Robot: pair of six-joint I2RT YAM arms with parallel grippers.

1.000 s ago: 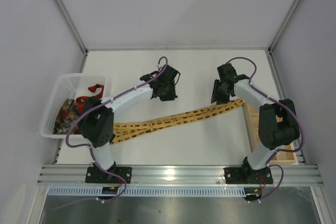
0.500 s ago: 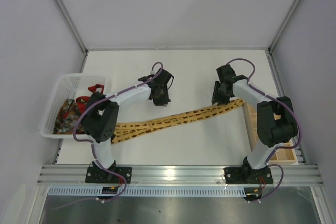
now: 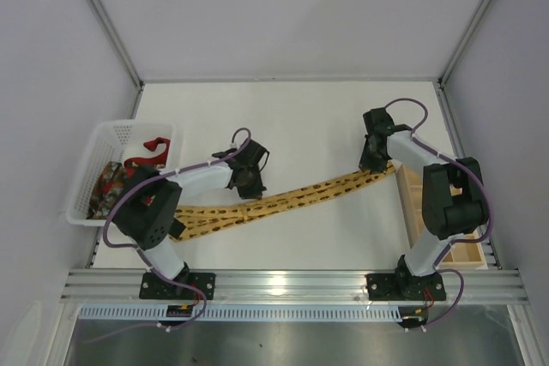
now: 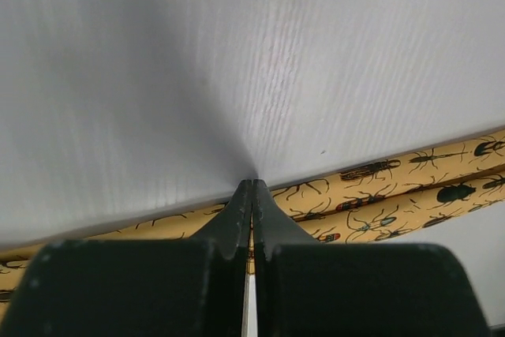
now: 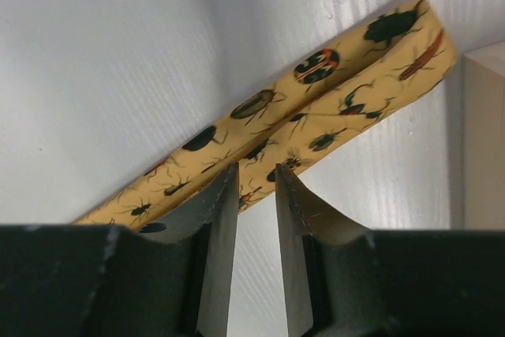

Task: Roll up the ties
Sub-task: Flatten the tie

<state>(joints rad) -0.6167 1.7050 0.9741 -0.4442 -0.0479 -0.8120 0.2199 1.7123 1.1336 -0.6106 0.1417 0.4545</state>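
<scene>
The yellow-gold tie [image 3: 300, 195] with dark insect marks lies folded double across the table, from near left to far right. My left gripper [image 3: 246, 184] is shut, and its tips [image 4: 252, 183] are down at the far edge of the tie [image 4: 379, 195], left of its middle. I cannot tell whether fabric is pinched. My right gripper [image 3: 373, 160] is open by a narrow gap, and its tips [image 5: 256, 175] hover over the tie [image 5: 316, 100] close to its folded right end. The red tie [image 3: 153, 147] and the dark patterned tie [image 3: 107, 184] lie in the basket.
A white plastic basket [image 3: 103, 130] stands at the table's left edge. A shallow wooden box [image 3: 455, 255] stands along the right edge, and its corner shows in the right wrist view [image 5: 485, 140]. Grey walls enclose the table on three sides.
My left gripper has moved nearer and leftward, down onto the yellow tie, whose left strands have shifted slightly. My right gripper has moved a little right, toward the tie's folded end.
</scene>
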